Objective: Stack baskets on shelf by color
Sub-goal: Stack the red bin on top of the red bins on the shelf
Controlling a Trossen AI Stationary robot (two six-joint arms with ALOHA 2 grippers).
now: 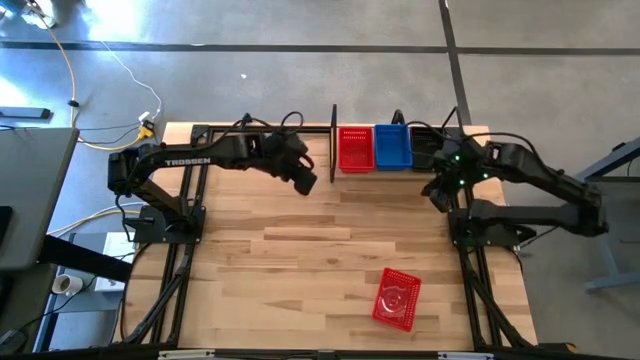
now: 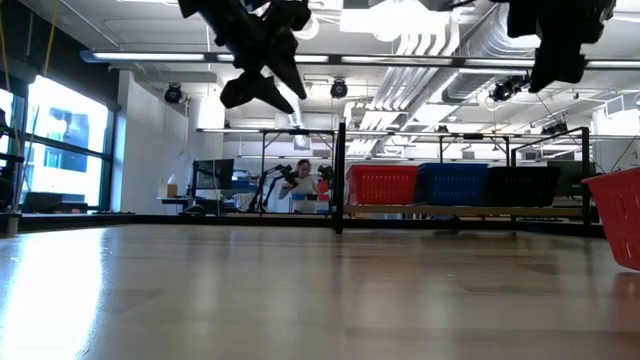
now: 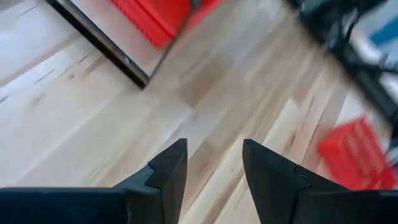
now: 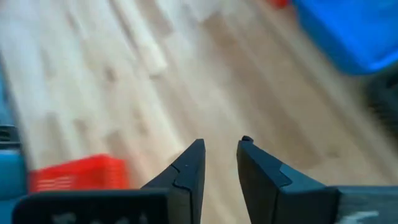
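Observation:
On the shelf (image 1: 333, 140) at the table's far edge stand a red basket (image 1: 354, 149), a blue basket (image 1: 393, 146) and a black basket (image 1: 424, 148) side by side, the black one partly hidden under my right arm. A loose red basket (image 1: 397, 298) lies askew on the table near the front right. My left gripper (image 3: 214, 146) hangs open above the table, left of the shelf's front, with nothing between its fingers. Just in front of the black basket, my right gripper (image 4: 222, 142) hovers open and also holds nothing.
Bare wood tabletop (image 1: 300, 260) spreads between the shelf and the loose red basket. The arms' black frames (image 1: 170, 270) run along both table sides. A person (image 2: 302, 185) sits in the room far behind the table.

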